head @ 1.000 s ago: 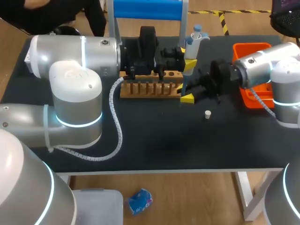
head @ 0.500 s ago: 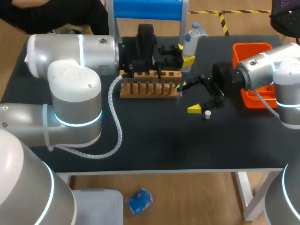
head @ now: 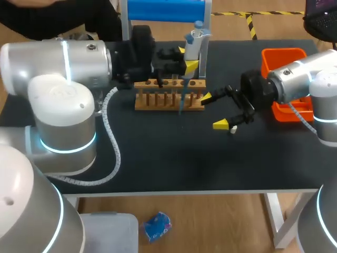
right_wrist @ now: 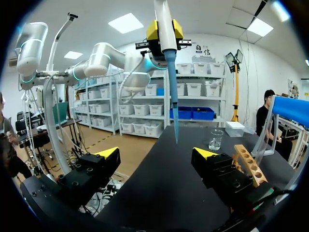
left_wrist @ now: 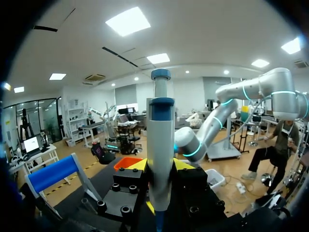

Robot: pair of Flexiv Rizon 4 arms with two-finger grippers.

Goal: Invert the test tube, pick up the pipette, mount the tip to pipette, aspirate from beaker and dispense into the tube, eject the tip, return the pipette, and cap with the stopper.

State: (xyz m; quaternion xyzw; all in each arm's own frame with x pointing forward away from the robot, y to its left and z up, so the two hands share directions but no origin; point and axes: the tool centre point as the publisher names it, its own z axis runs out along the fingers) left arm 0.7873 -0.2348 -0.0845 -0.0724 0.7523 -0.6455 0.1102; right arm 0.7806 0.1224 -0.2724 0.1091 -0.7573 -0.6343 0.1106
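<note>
My left gripper is shut on the white pipette, held upright over the wooden tube rack. A blue tip is on the pipette's lower end, hanging in front of the rack. In the left wrist view the pipette stands between the yellow fingertips. My right gripper is open, just right of the rack, with nothing between its fingers. The white stopper lies on the table beside its lower fingertip. From the right wrist view the pipette tip hangs ahead of my open gripper, with the beaker beyond.
An orange bin sits at the table's back right, behind my right arm. A blue-topped stand rises behind the rack. The wooden rack lies beside my right gripper's finger.
My right gripper has opened. My left arm has carried the pipette to the left, over the rack.
</note>
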